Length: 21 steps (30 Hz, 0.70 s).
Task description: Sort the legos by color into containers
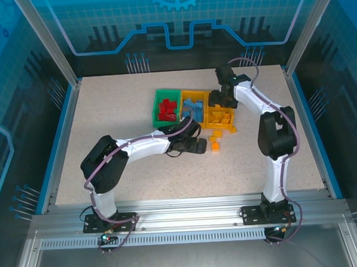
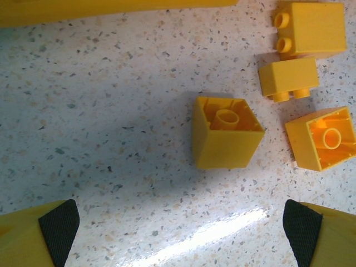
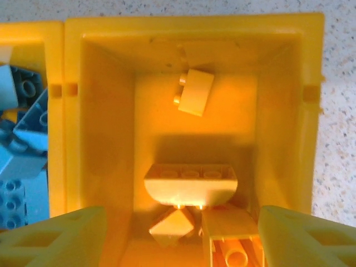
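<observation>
Three containers stand joined in a row: a green bin [image 1: 157,108] with red legos [image 1: 167,110], a middle yellow bin with blue legos [image 1: 194,106], and a right yellow bin [image 1: 221,124] with yellow legos. My right gripper [image 3: 181,233] is open over that right bin [image 3: 105,111]. A curved yellow brick [image 3: 191,183] lies below, touching neither finger, beside other yellow bricks [image 3: 194,92]. My left gripper [image 2: 181,228] hangs open just above the table. An upturned yellow brick [image 2: 225,133] lies ahead of its pads [image 2: 58,228], and three more [image 2: 289,78] lie to the right.
A few loose yellow bricks [image 1: 215,140] lie on the speckled table in front of the right bin, next to my left gripper [image 1: 197,145]. The bin's yellow edge [image 2: 83,6] runs along the top of the left wrist view. Blue bricks [image 3: 22,139] fill the neighbouring bin.
</observation>
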Available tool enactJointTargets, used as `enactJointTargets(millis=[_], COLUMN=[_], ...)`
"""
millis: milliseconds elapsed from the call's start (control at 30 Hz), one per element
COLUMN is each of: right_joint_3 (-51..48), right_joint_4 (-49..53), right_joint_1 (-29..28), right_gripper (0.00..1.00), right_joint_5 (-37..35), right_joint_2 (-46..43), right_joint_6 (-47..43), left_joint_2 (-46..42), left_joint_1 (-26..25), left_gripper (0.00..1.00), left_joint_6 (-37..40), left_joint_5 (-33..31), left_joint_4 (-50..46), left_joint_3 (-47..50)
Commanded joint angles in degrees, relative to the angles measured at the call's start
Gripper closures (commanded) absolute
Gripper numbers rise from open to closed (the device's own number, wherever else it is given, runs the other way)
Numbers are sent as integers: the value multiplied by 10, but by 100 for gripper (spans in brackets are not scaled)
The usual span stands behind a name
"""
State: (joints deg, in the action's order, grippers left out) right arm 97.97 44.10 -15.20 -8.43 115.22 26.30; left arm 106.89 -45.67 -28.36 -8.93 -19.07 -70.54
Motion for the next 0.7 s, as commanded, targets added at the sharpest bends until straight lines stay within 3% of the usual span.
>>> enactJointTargets(millis=[0, 133, 367, 533, 667], right_joint_3=[-47, -119, -225, -256, -280], right_joint_4=[-11, -16, -41, -46, -55], right_joint_1=[6, 22, 82, 101, 102], right_gripper=[26, 25, 24, 24, 24], right_joint_5=[1, -22, 1, 4, 0], right_joint_2=[-87, -145, -217, -232, -234], right_joint_6=[2, -6, -3, -5, -7], left_joint_2=[23, 50, 88, 111, 133], left_joint_1=[-5, -6, -10, -11, -11], left_gripper=[2, 5, 11, 22, 38], left_joint_6=[8, 11, 20, 21, 24], left_joint_5=[19, 24, 20, 3, -2], left_joint_4=[6, 1, -8, -16, -20], left_joint_3=[-28, -54, -84, -104, -128])
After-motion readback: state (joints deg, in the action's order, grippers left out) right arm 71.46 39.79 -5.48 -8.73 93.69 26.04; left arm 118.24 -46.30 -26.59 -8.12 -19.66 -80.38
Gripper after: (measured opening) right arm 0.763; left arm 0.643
